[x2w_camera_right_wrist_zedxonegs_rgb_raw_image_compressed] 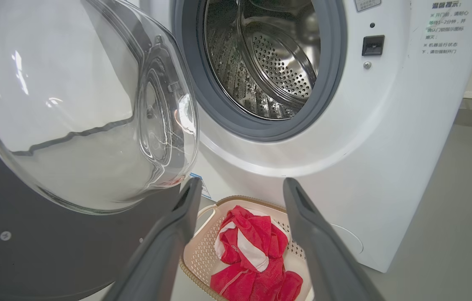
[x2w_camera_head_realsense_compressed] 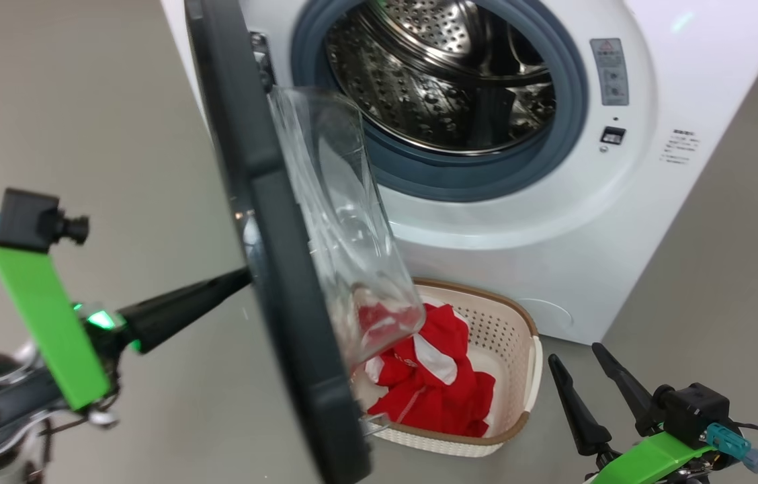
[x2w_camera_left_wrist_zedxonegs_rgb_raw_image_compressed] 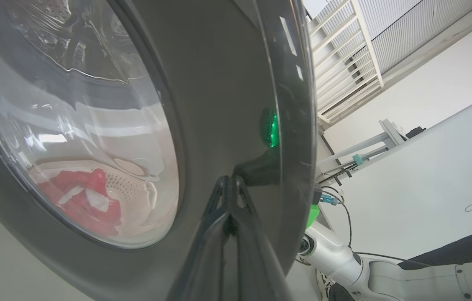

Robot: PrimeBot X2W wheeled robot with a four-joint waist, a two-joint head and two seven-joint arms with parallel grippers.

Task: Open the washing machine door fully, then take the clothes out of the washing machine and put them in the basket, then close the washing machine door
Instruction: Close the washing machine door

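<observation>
Before the washer (x2w_camera_head_realsense_compressed: 486, 228): door (x2w_camera_head_realsense_compressed: 285, 269) half open, edge-on between the arms. Left gripper (x2w_camera_head_realsense_compressed: 238, 277) pressed shut on nothing, tip seemingly touching the door's outer face; nearer arm for closing, push running toward the drum (x2w_camera_head_realsense_compressed: 446, 74). Right gripper (x2w_camera_head_realsense_compressed: 574, 351) spread wide, empty, beside the basket (x2w_camera_head_realsense_compressed: 510, 329). Clothes (x2w_camera_head_realsense_compressed: 433, 383) in basket; drum looks empty

Head above; wrists close; shared door (x2w_camera_head_realsense_compressed: 270, 222)

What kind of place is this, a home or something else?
Probably a test room or laboratory rather than a home: the washing machine stands on a bare grey floor, and plain white walls are nearby.
</observation>
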